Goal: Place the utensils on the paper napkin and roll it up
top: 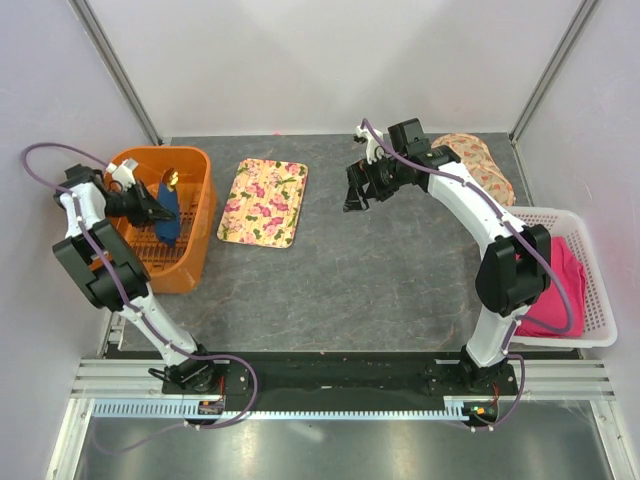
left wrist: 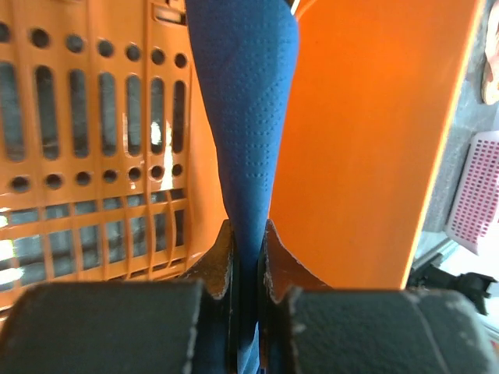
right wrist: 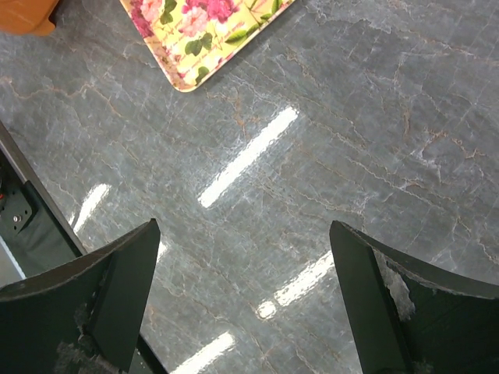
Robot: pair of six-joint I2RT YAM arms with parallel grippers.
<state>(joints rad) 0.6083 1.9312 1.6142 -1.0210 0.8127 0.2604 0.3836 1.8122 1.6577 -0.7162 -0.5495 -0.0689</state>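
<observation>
Left gripper (left wrist: 245, 265) clamps the navy paper napkin (left wrist: 245, 117) inside the orange basket (left wrist: 366, 140), upper left of the top view. Right gripper (right wrist: 243, 234) hangs wide open above the surface (right wrist: 374, 117), right of the floral tray (top: 263, 202).

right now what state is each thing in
left gripper, shut on the napkin
napkin, held inside the orange basket
right gripper, open over the table
utensil, gold tip showing in the orange basket
tray, flat on the table
pink cloth, in the white basket
</observation>
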